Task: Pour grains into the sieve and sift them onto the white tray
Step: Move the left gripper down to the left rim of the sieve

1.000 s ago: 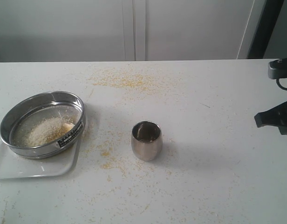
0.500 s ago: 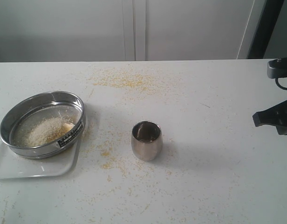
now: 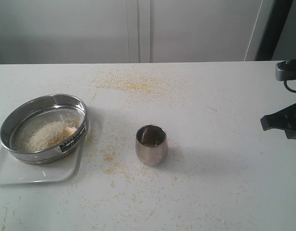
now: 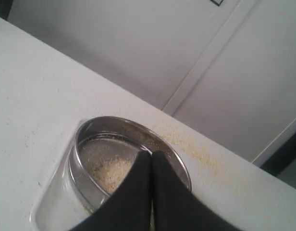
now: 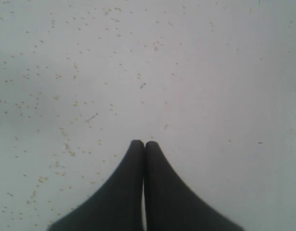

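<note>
Left side of the table (image 3: 225, 183): sieve (image 3: 40, 155) seated on the white tray (image 3: 40, 174), label strip on its wall facing the cup (image 3: 151, 145). Heap of grains (image 3: 46, 134) inside the sieve, on the mesh. Cup upright near the table's middle, well apart from the sieve, amid stray yellow specks (image 3: 126, 85). Left gripper (image 4: 151, 155): fingers pressed together, nothing between them, seen in front of the sieve in the left wrist view. Right gripper (image 5: 144, 144): likewise clenched and empty, over speckled tabletop at the right edge, well apart from the cup.
</note>
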`<state>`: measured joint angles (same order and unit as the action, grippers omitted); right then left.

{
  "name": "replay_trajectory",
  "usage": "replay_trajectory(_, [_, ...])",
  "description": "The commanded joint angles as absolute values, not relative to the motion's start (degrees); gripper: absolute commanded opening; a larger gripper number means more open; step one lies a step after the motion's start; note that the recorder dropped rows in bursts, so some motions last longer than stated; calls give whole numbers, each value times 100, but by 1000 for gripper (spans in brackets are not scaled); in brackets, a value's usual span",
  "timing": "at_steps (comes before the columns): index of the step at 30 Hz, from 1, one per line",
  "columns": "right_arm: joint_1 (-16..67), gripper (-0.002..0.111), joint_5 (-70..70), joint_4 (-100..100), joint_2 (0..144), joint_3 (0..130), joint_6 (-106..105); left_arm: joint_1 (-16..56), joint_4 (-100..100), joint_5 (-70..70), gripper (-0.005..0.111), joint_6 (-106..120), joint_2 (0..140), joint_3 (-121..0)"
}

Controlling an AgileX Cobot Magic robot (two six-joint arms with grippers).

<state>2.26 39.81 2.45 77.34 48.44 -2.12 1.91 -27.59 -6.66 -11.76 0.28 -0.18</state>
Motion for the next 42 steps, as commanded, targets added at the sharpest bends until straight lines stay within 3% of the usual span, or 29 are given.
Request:
replay_trajectory(1, [165,0,3912,259,7695,4849,-281,201,-2856,-759,0,-1170,0,-238])
replay_trajectory(7, [165,0,3912,259,7695,4849,-281,201,-2659,-199,0,-540,502,-871])
replay_trajectory(20, [165,0,3912,259,7695,4849,-281,201,-2412,2081,0,1039,3440,-2995])
replay_trajectory(30, [165,0,3912,259,7695,4849,-281,201,-758,3490,0,1055,6404,-5192])
replay_trajectory(42, [165,0,3912,259,7695,4849,-281,182,-320,4221,0,856,8456,-6705])
